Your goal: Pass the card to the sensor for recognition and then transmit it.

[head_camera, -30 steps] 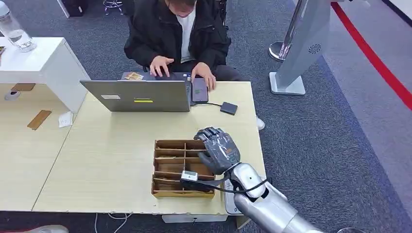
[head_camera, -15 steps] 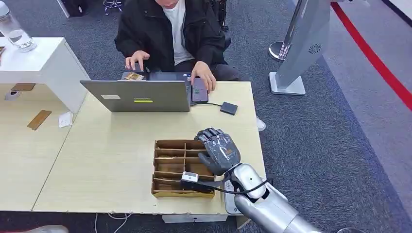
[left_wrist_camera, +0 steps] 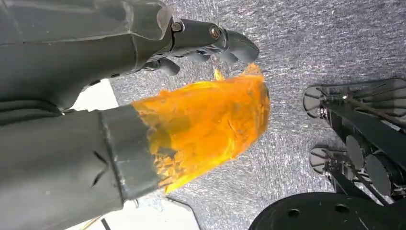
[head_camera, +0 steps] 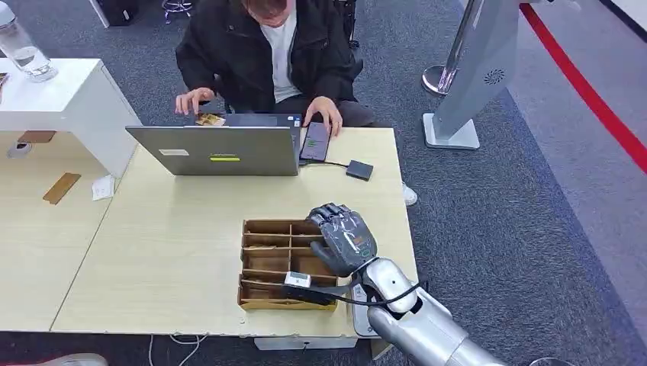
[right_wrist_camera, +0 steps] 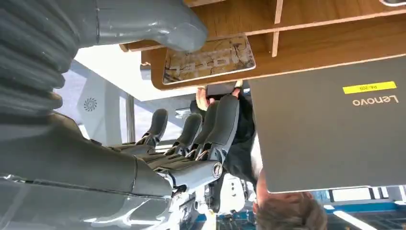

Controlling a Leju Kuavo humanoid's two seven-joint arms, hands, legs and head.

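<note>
Left hand: the left hand hangs over grey carpet, away from the table; its fingers are open and nothing lies between them. An orange film wraps its thumb.
Laptop: a grey laptop stands open at the far side of the table, with a person seated behind it, one hand by a phone.
Sensor: a small dark box on a cable lies near the laptop, on the table's far right. I judge this to be the sensor, but I cannot be sure.
Tray: a wooden tray with slots sits near the table's front right edge, well apart from the dark box.
Card: a card with printed letters stands on edge in one slot of the tray, leaning on the far wall, in the right wrist view; the thumb is just beside it, and I cannot tell whether it touches.
Right hand: the right hand hovers over the right end of the tray, fingers apart and holding nothing.
Step in hand: picking the card out of its slot, by my reading.
How to do it well: bring the thumb to one side of the card's upper edge and a finger to the other, pinch firmly, then lift straight up so the slot walls do not catch it.
Risk: the card may slide instead of lifting.
</note>
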